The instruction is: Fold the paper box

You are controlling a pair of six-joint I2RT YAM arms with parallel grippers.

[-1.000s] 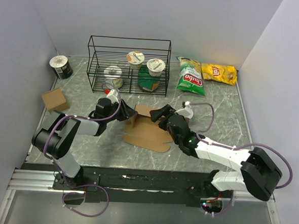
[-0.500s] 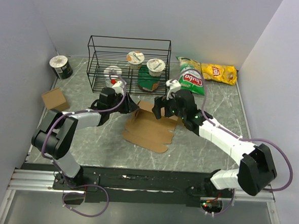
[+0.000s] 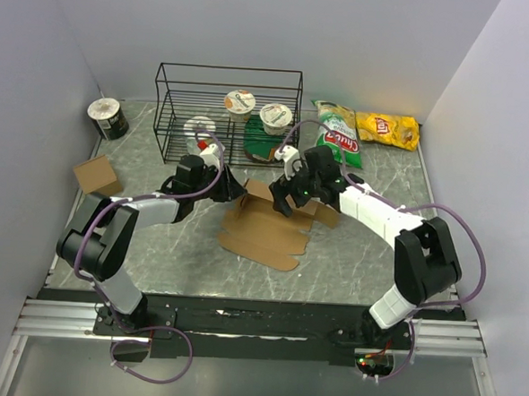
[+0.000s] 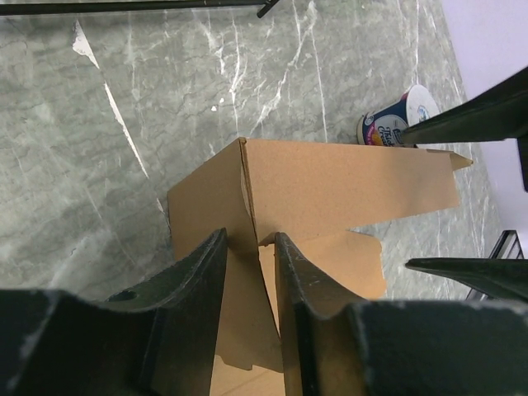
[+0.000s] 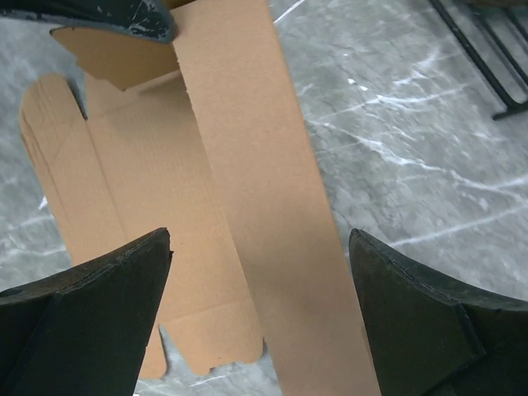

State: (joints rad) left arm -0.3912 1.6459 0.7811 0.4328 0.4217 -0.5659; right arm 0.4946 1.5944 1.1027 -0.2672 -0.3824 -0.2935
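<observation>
The flat brown cardboard sheet with flaps, the paper box (image 3: 264, 232), is spread out in the middle of the grey marble table (image 3: 360, 258), just in front of the black wire rack (image 3: 226, 115). Most of it is laid flat, but one long panel at the far edge is stood up.

A corner flap at the left end is pinched by the left gripper (image 4: 250, 239), whose fingers are squeezed close on it. The right gripper (image 5: 260, 239) is spread wide above the raised panel, and nothing is held in it.

The cardboard is judged to be light and thin. It is likely stiff on the flat parts and easily bent along the pressed lines. It could be crushed or torn if squeezed hard, and could be slid on the smooth table. It is best taken by a flap edge, close to a fold line.
</observation>
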